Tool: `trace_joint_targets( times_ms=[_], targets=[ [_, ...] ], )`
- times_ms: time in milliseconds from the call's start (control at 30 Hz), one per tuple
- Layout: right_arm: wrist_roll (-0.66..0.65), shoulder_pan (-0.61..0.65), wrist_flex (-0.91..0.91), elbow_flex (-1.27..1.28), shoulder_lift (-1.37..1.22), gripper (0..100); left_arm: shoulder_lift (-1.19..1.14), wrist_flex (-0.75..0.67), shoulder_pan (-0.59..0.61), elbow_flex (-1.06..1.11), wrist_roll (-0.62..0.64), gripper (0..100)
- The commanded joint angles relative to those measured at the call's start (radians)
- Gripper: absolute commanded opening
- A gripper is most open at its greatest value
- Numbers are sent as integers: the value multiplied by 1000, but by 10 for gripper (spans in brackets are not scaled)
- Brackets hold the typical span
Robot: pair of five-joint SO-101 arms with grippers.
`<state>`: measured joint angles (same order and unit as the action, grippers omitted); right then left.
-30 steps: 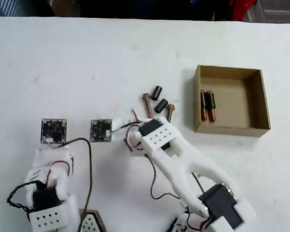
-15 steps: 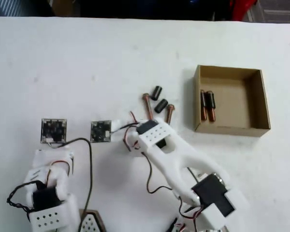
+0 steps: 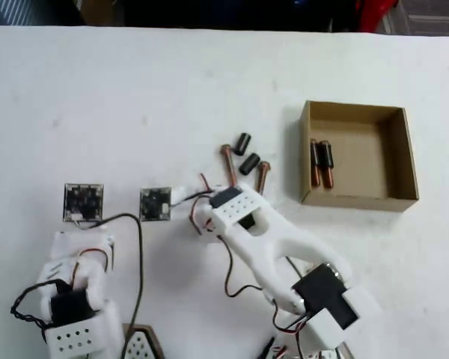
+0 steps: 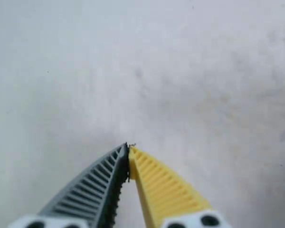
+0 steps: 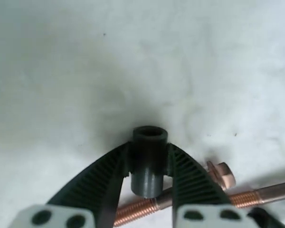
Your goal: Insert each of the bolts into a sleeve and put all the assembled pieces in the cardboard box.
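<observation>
My right gripper (image 5: 148,148) is shut on a black sleeve (image 5: 149,164) held upright just above the white table. A copper bolt (image 5: 135,211) lies under the sleeve, and a second bolt (image 5: 256,192) lies beside it. From above, my right arm's wrist (image 3: 236,208) sits just in front of two bolts (image 3: 227,160) (image 3: 263,174) and two loose black sleeves (image 3: 242,140) (image 3: 248,163). The cardboard box (image 3: 410,153) stands to the right with assembled pieces (image 3: 321,163) inside. My left gripper (image 4: 128,149) is shut and empty over bare table, and its arm (image 3: 71,299) is folded at the front left.
Two small square dark boards (image 3: 83,202) (image 3: 156,203) are the wrist cameras, one on each arm, with black and red wires (image 3: 138,254) trailing toward the front edge. The table's far half is open white surface.
The right arm's elbow has swung left, and its wrist has edged slightly left. The left arm has not moved.
</observation>
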<state>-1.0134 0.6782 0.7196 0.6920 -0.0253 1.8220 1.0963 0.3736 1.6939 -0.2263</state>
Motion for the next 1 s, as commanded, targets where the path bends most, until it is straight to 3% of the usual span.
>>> trace_joint_targets(
  times_ms=[0, 300, 967],
  targets=[
    [-12, 10, -10, -6, -8, 16, 7, -21, 8, -2, -14, 23],
    [-3, 5, 28, -5, 81, 16, 7, -20, 8, -2, -15, 23],
    [212, -127, 321, -3, 743, 16, 7, -21, 2, -2, -15, 23]
  ],
)
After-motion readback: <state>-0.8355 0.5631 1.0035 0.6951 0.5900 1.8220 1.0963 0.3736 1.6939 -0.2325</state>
